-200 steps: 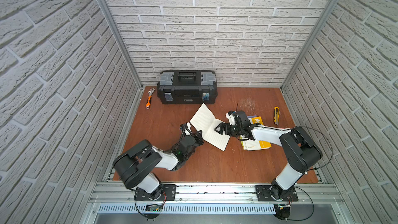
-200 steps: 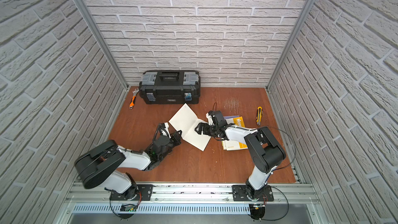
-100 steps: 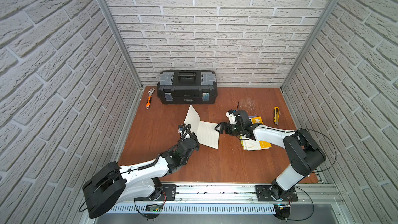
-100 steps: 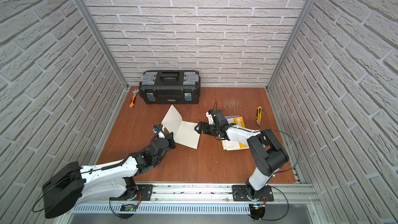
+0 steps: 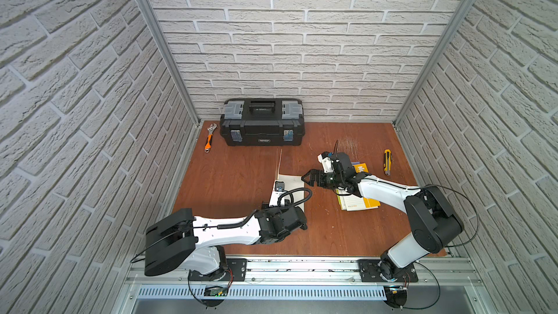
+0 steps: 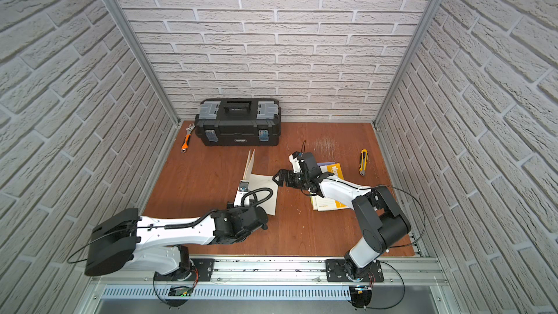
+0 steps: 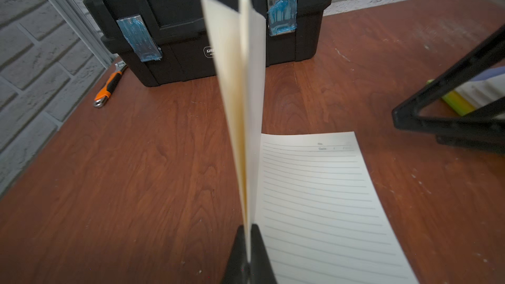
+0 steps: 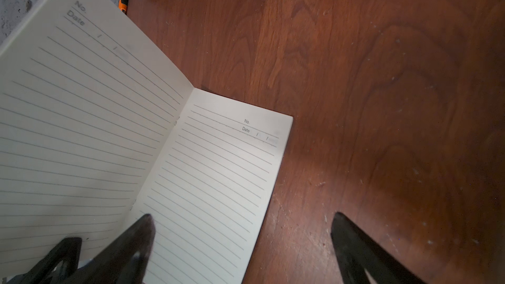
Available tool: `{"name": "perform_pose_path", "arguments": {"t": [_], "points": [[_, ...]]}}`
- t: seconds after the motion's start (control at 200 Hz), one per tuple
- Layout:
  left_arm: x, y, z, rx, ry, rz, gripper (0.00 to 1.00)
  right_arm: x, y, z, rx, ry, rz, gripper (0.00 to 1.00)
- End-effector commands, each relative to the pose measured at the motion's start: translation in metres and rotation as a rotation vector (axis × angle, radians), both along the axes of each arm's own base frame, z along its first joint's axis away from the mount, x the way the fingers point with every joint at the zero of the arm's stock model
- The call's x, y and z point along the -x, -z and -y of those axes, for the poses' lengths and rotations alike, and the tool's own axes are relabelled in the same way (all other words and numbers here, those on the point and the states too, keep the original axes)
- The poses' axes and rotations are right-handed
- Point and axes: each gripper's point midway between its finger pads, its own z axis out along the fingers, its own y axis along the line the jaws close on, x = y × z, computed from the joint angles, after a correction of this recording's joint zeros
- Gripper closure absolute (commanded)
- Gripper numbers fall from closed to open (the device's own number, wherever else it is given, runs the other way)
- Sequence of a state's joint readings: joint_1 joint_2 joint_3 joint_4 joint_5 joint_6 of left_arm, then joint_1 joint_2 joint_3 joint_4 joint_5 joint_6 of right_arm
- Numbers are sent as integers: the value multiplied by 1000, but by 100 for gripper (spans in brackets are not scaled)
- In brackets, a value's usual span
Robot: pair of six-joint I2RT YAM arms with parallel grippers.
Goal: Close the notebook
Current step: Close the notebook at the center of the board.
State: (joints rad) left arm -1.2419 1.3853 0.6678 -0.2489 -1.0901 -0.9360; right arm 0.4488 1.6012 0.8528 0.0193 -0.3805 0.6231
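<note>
Brick-walled cell, wooden worktop [image 5: 235, 182] | left gripper [image 7: 249, 241] clenched on notebook [image 7: 314, 192] raised leaves, upright | flat page lies toward released right gripper [image 8: 241, 222], beside its free edge

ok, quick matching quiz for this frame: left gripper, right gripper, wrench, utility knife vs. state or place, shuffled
1. left gripper
2. right gripper
3. wrench
4. utility knife

A. open, holding nothing, at the edge of the notebook's flat page
B. lying beside the toolbox
C. shut on the notebook's raised pages
D. on the table near the yellow booklets

Pairs: 1-C, 2-A, 3-B, 4-D
</note>
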Motion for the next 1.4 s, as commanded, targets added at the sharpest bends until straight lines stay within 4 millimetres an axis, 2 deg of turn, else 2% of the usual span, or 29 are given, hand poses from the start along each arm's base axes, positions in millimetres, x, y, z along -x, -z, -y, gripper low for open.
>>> {"name": "perform_pose_path", "arguments": {"t": [0.0, 0.285, 0.585, 0.765, 0.985, 1.065, 1.16, 1.285, 1.395], "points": [[0, -4, -12, -159, -42, 54, 100, -1, -12, 2, -25, 3, 25, 0], [4, 2, 3, -450, 3, 75, 100, -14, -21, 25, -59, 54, 18, 0], [13, 18, 29, -661, 46, 89, 100, -22, -35, 37, -46, 68, 41, 0], [20, 25, 41, -811, 63, 107, 100, -27, -50, 38, -56, 69, 62, 0], [33, 9, 68, -944, 83, 221, 100, -33, -73, 29, -113, 57, 89, 0], [36, 17, 75, -980, 104, 224, 100, -32, -79, 25, -120, 47, 95, 0], [39, 16, 74, -946, 104, 236, 100, -28, -87, 17, -127, 25, 102, 0], [41, 15, 74, -932, 113, 248, 100, -22, -96, -6, -160, -32, 100, 0], [40, 15, 77, -929, 119, 253, 100, -16, -89, -28, -142, -78, 83, 0]]}}
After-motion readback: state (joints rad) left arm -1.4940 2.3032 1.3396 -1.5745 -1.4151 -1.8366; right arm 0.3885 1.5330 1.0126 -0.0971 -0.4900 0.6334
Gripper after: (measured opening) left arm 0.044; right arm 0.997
